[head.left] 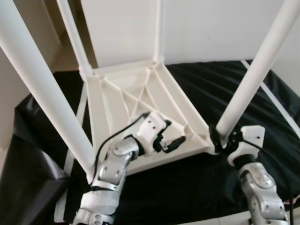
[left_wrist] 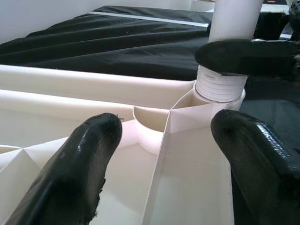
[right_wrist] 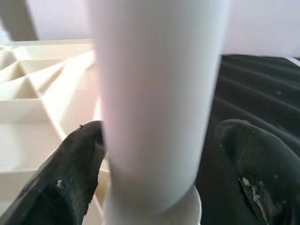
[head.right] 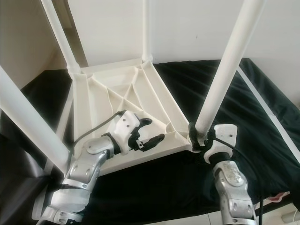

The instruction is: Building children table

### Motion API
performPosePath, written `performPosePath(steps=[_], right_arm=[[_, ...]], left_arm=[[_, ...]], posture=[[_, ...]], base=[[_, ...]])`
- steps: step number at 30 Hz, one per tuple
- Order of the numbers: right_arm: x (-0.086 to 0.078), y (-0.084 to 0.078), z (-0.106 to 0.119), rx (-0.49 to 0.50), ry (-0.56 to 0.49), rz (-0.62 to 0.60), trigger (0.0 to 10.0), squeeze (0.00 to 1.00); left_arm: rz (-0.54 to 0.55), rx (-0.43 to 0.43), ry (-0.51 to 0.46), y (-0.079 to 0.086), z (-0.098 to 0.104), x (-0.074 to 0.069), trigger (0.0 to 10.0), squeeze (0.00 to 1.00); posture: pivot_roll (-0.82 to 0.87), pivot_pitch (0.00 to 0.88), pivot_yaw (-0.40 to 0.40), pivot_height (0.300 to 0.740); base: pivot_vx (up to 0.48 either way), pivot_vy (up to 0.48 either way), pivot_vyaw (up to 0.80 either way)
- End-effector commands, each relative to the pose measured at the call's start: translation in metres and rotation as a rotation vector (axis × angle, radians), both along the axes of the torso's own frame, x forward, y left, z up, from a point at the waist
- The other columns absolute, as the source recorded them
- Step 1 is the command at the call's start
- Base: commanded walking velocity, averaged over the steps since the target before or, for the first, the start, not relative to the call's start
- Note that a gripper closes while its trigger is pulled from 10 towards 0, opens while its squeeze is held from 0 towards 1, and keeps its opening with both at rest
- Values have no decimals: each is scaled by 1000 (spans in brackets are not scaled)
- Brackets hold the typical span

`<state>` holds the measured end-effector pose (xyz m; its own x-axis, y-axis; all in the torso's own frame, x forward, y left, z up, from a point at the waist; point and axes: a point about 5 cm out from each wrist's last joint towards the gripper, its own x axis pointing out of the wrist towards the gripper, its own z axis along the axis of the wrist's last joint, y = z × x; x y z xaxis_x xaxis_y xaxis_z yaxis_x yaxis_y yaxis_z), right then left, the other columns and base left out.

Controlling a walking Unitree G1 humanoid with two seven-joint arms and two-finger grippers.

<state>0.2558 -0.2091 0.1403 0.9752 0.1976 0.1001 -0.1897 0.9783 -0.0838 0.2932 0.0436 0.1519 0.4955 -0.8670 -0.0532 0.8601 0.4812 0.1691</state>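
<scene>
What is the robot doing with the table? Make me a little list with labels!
table: white tabletop lying upside down on a black cloth, four legs pointing up
right gripper: around the bottom of the near right leg, jaws apart on either side of it
left gripper: open, over the tabletop's ribbed underside, pointing at that leg's socket

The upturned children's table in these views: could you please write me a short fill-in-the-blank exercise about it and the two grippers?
1. The white table top lies upside down on a ____ cloth.
2. The number of legs standing up from the table top is ____.
3. The right gripper has its fingers around the base of a table ____.
4. The left gripper hovers over the ribbed underside with its fingers ____.

Missing words: black; four; leg; open
</scene>
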Motion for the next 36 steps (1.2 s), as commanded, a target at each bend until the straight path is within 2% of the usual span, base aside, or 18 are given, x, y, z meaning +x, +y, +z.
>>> performPosePath(steps=[1, 5, 8, 12, 13, 22, 23, 24, 29, 30, 35, 36], right_arm=[[1, 2, 1, 6, 7, 58, 10000, 0], [4, 2, 4, -9, 12, 127, 10000, 0], [14, -1, 10, -88, 21, 239, 10000, 0], [18, -3, 10, -114, 32, 266, 10000, 0], [20, -4, 9, -122, 40, 270, 0, 0], [18, -6, 1, -138, 95, 311, 0, 0], [16, -6, -2, -135, 109, 311, 3529, 0], [15, -5, -5, -121, 126, 311, 10000, 0], [12, -6, -10, -91, 148, 285, 10000, 0], [12, -5, -10, -63, 150, 234, 10000, 0], [11, -5, -11, -52, 164, 194, 10000, 0], [11, -4, -13, -45, 181, 139, 10000, 0]], left_arm=[[178, -2, -32, 6, 0, 7, 10000, 0], [167, 3, -35, 5, 0, 7, 10000, 0], [129, 6, -45, 1, 4, 6, 10000, 0], [111, 19, -54, 0, 3, 6, 10000, 0], [110, 16, -51, -1, 4, 5, 10000, 0], [114, 7, -54, -1, 6, 6, 10000, 0], [122, 6, -53, 0, 7, 7, 10000, 0], [132, 7, -50, 2, 7, 9, 10000, 0], [144, 25, -43, 6, 6, 12, 10000, 0], [145, 30, -33, 5, 3, 11, 10000, 0], [145, 32, -27, 4, 1, 10, 10000, 0], [146, 31, -22, 3, 0, 9, 10000, 0]], posture=[[-48, 0, 14, 740], [-50, 0, 17, 740], [-54, 0, 19, 740], [-53, 0, 18, 740], [-48, 0, 12, 740], [-42, 0, -1, 740], [-42, 0, -4, 740], [-42, 0, -6, 740], [-48, 0, -5, 740], [-53, 0, -6, 740], [-57, 0, -6, 740], [-60, 0, -9, 740]], base=[[0, 0, 0], [0, 0, 0], [0, 0, 0], [0, 0, 0], [0, 0, 0], [0, 0, 0], [0, 0, 0], [0, 0, 0], [0, 0, 0], [0, 0, 0], [0, 0, 0], [0, 0, 0]])
